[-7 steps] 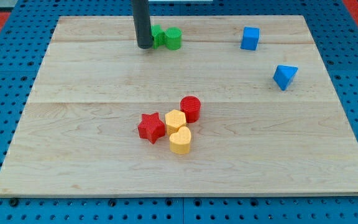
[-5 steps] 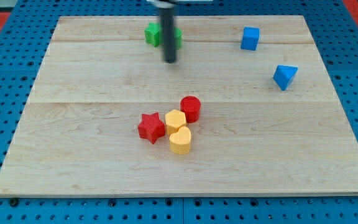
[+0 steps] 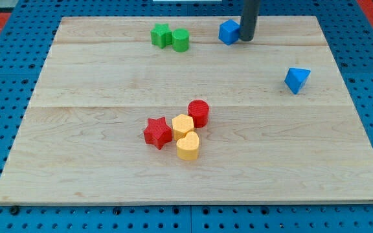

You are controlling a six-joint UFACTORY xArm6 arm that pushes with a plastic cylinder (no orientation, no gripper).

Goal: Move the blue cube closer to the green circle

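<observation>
The blue cube (image 3: 228, 31) sits near the view's top, right of centre. My tip (image 3: 247, 39) stands right against the cube's right side. The green circle (image 3: 180, 40) lies to the cube's left, with a gap of bare board between them. A green star (image 3: 160, 34) touches the green circle on its left.
A blue triangular block (image 3: 296, 79) lies at the view's right. In the middle, a red circle (image 3: 199, 112), a yellow hexagon (image 3: 183, 124), a yellow heart (image 3: 188, 146) and a red star (image 3: 157, 133) cluster together. The wooden board (image 3: 76, 155) lies on a blue pegboard.
My rod has swung from the green blocks across to the right side of the blue cube. The blue cube has shifted left, towards the green circle. The other blocks have not moved.
</observation>
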